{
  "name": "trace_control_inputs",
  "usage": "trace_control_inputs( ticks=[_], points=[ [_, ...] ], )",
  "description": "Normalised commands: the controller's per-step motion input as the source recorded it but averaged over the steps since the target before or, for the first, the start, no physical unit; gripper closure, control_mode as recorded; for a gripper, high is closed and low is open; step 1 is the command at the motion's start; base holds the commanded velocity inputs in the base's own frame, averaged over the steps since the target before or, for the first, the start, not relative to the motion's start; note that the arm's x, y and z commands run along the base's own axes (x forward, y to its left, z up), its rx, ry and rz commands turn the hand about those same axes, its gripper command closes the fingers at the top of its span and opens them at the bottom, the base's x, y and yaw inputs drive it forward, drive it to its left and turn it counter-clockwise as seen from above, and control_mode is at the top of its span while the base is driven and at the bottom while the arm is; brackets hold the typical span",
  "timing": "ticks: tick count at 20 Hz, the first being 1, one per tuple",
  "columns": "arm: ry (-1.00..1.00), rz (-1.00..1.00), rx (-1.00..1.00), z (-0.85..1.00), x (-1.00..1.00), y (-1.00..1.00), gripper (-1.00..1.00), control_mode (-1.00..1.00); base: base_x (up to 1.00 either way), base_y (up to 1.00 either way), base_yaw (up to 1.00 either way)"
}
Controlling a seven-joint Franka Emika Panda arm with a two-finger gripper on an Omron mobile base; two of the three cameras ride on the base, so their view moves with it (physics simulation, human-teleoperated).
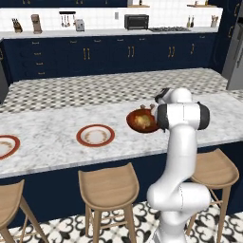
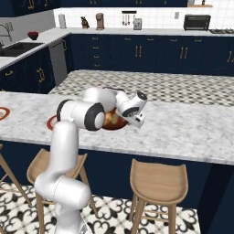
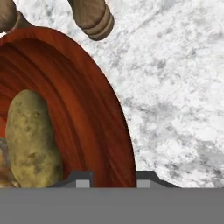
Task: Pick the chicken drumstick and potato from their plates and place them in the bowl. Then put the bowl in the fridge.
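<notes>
Even, bright rendered light, soft detail

Both base views are evenly lit, with faint shadows; the back wall (image 1: 99, 19) at 12 o'clock is nearly washed out. The hand view is close and coarse: the bowl (image 3: 87, 109) shows a glossy sheen toward 9 o'clock, and the marble counter (image 3: 175, 87) looks smeared at 3 o'clock.

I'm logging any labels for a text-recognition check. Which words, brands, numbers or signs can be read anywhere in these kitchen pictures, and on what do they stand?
None can be read.
The bowl, the potato in it and the marble counter bear no lettering.
The toaster oven on the back counter is too small to show any brand.
The plate carries only a plain red-brown rim.
</notes>
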Motion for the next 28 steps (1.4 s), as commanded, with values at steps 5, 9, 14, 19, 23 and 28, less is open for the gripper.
trace_control_inputs(
  ticks=[5,9,14,19,23,28],
  points=[
    [-0.05,-0.4,0.05,0.89,-0.39,0.02,1.0,-1.0,0.0,0.0,0.0],
    [0.0,-0.53,0.1,0.88,-0.48,0.04,1.0,-1.0,0.0,0.0,0.0],
    [0.0,-0.58,0.03,0.73,-0.39,0.18,1.0,-1.0,0.0,0.0,0.0],
    [0.0,-0.56,0.01,0.34,-0.58,0.45,1.0,-1.0,0.0,0.0,0.0],
    [-0.02,-0.51,0.14,0.36,-0.69,0.13,1.0,-1.0,0.0,0.0,0.0],
    [0.0,-0.4,0.23,0.57,-0.34,0.05,1.0,-1.0,0.0,0.0,0.0]
  ],
)
